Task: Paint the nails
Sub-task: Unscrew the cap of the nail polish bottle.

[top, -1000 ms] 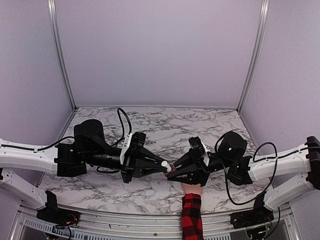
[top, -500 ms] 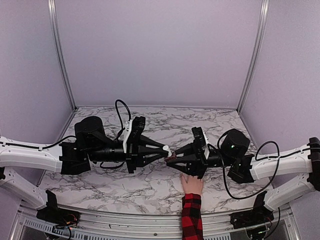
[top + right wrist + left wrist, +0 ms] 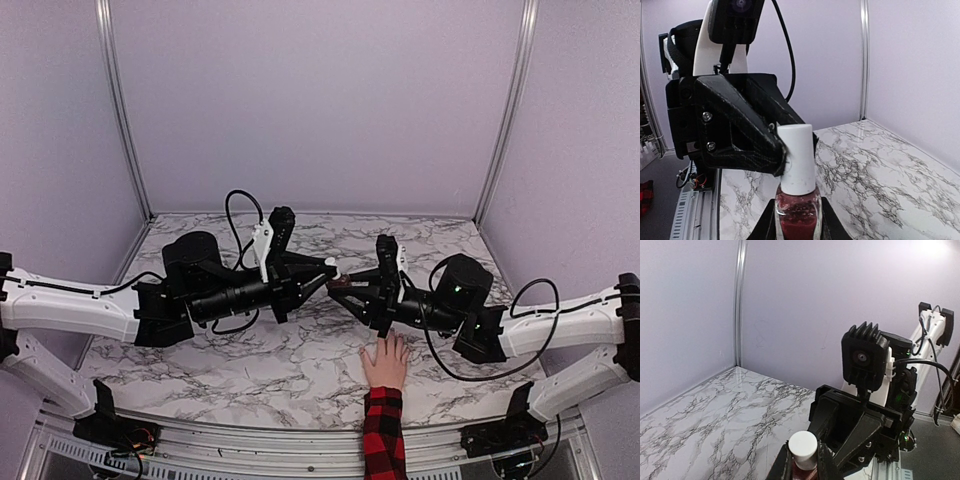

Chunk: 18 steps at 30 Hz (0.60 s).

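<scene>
A small nail-polish bottle (image 3: 799,215) of dark red polish with a white cap (image 3: 796,157) hangs in the air between the two arms. My right gripper (image 3: 799,222) is shut on its glass body. My left gripper (image 3: 803,452) is shut on the white cap (image 3: 803,449). In the top view the two grippers meet tip to tip, left gripper (image 3: 327,268) against right gripper (image 3: 346,288). A pale hand (image 3: 385,362) in a red-and-black plaid sleeve (image 3: 385,440) lies flat below them, fingers spread. The nails are too small to make out.
The marbled table (image 3: 250,360) is walled by lilac panels (image 3: 320,100) at the back and sides. Cables loop off both wrists. The hand rests near the front edge, just under my right forearm (image 3: 440,310).
Both grippers have moved toward the back wall with the bottle held between them. They covered the hand's fingers before. The fingers now show, spread on the table.
</scene>
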Motion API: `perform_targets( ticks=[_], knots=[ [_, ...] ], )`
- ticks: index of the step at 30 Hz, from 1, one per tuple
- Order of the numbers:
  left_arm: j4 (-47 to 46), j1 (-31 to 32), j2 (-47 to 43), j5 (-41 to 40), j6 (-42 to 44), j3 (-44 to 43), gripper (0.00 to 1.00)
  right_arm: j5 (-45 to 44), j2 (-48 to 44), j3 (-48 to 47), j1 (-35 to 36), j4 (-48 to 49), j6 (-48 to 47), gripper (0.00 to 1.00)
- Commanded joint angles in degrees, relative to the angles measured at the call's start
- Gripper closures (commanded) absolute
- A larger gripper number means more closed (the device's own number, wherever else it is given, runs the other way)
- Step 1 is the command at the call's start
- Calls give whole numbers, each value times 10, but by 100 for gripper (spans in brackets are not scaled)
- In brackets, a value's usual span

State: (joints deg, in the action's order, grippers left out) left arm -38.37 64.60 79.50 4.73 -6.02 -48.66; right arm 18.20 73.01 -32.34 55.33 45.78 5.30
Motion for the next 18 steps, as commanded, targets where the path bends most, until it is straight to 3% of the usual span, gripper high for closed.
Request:
perform_targets(
  ticks=[1, 8, 12, 18],
  knots=[
    [-12, 4, 24, -107, -21, -23, 100, -132, 27, -36, -1, -14, 2, 100],
    [-11, 3, 53, -191, -65, -38, 100, -208, 71, -51, -2, -2, 6, 100],
    [-11, 0, 56, -195, -84, -36, 100, -207, 73, -56, -2, -4, 5, 100],
    [-10, -16, 31, -112, -63, -21, 69, -133, 55, -48, -9, -1, -3, 100]
  ],
)
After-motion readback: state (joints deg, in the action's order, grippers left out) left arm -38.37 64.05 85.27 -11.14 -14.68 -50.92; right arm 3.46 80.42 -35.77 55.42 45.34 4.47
